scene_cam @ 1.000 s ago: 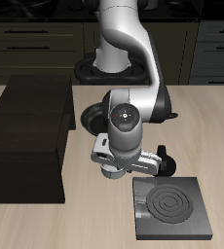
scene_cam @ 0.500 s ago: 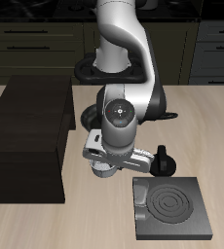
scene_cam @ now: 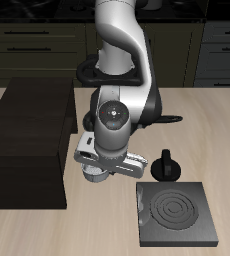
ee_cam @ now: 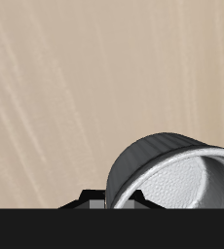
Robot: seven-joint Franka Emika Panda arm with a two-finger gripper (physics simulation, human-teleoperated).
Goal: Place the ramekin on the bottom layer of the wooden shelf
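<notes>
While the tabletop [scene_cam: 27,235] carries everything, the wooden shelf [scene_cam: 29,140] stands as the biggest thing, dark and boxy, unmoved since a second ago. Over that second the arm [scene_cam: 122,110] has swung toward the shelf, uncovering a small black knob [scene_cam: 167,165] behind the stove plate [scene_cam: 177,213]. Its gripper [scene_cam: 99,175] hangs beside the shelf's front corner; it is pinching the ramekin. The ramekin [ee_cam: 172,175] appears tilted, close under the wrist camera, above bare tabletop.
</notes>
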